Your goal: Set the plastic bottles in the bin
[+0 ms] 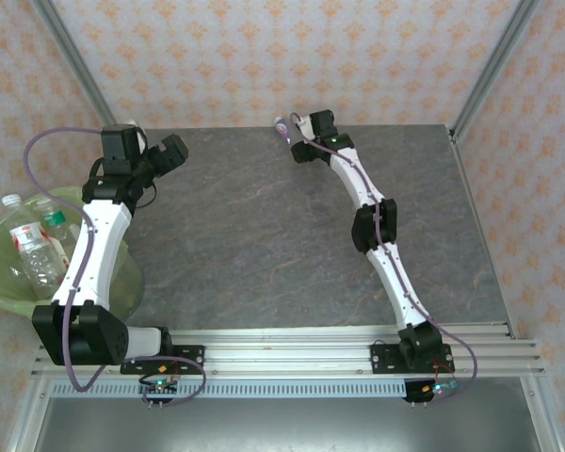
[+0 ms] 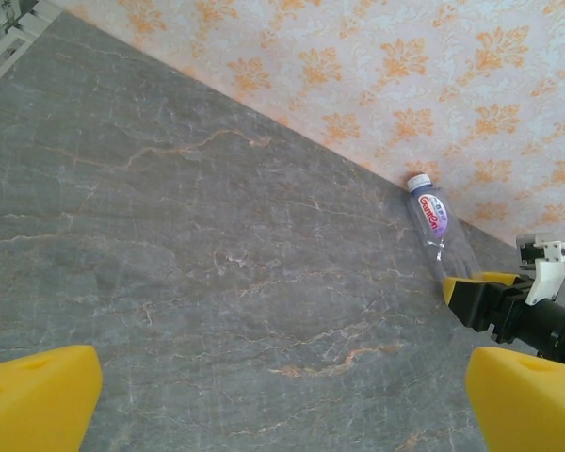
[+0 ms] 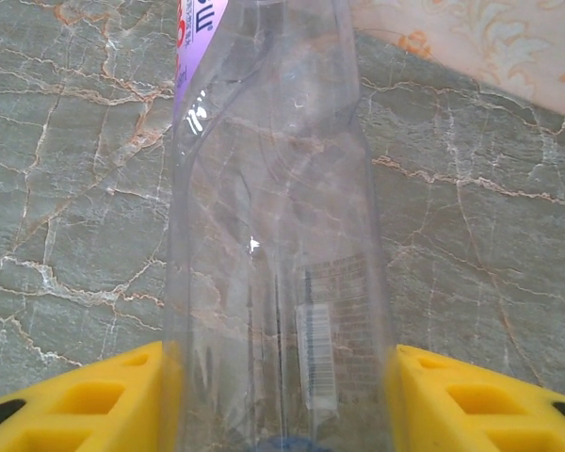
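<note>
Nearest the arm bases, on the left, the bin (image 1: pixel 5 287) with its pale green bag holds clear bottles (image 1: pixel 33 250). One has a red and white label, its print too small to read. Beyond it the left claw (image 1: pixel 165 155) hangs over the grey table (image 1: pixel 245 245), spread wide and empty. At the far edge, by the orange-patterned wall (image 1: pixel 264 56), the right claw (image 3: pixel 281 395) is clamped on the lower body of a lying bottle (image 3: pixel 264 235). It has a white cap, a purple label with red lettering I cannot make out, and a barcode (image 3: pixel 315 353).
</note>
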Controlling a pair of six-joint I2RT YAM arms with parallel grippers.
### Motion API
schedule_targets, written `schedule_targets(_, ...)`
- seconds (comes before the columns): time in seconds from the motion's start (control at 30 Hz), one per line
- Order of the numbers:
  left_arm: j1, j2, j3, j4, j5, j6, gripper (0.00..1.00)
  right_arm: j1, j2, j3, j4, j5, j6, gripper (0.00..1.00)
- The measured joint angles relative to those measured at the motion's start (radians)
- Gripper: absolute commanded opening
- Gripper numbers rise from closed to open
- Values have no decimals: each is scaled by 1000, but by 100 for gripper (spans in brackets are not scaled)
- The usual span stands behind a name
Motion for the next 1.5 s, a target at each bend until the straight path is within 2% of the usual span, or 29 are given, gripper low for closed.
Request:
schedule_targets(0.27,0,0,0,0,0,17,100,1,4,27,-35,5,-8,44)
schedule_targets(0.57,-29,0,0,-1,10,23,100,4,-5,55,-146,11,-31,44)
schedule_targets(0.77,-34,-19,-27,-1,12,35,100,28,-82,32,-317,11,-39,44)
schedule_targets(0.97,-34,-93,-82,-2,12,46,100,79,-183,-82,-435,24,-46,46)
schedule_targets(1.17,-34,-150,-135,0,31,45,100,123,-357,-376,-425,34,-57,44)
schedule_targets(1.37,-53,-122,-191,52,109,-17,100,131,-656,-860,-276,17,-43,43)
schedule_targets(1.5,-103,-72,-202,90,128,-57,100,131,-857,-1168,-170,14,-6,42)
